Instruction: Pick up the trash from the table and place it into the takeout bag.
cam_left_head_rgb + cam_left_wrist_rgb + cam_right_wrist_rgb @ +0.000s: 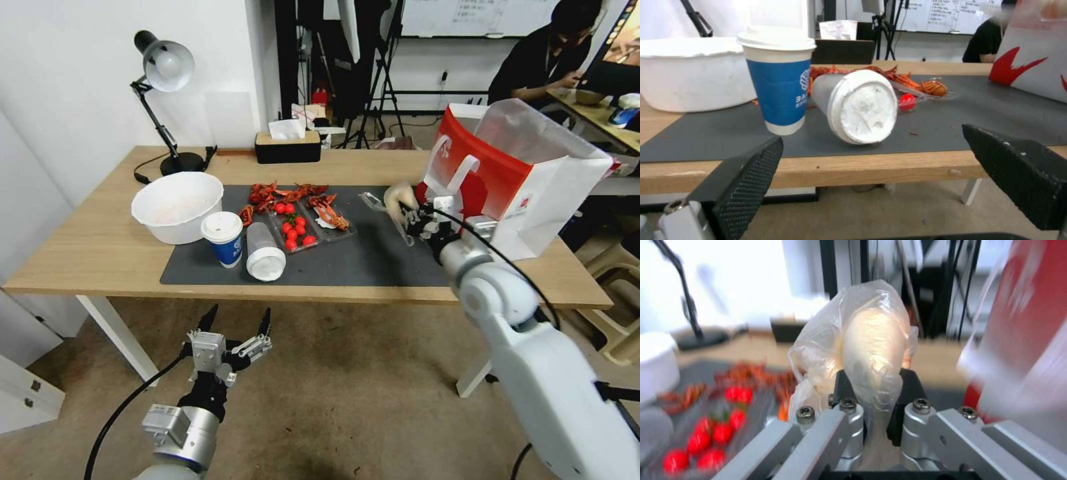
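Beside takeout bag [527, 180], right tool [408, 217] grips bagged bun [399, 198] above counter [100, 247]; lift over rim before release. Left tool [235, 320] waits open in front of counter edge.

A white wall [87, 80] rises behind the far-left end of the surface, where a black desk lamp [163, 73] stands. Brownish concrete floor [347, 400] spreads below. Farther back stand black tripods [373, 87], a whiteboard [473, 17], and another wooden desk [600, 120].
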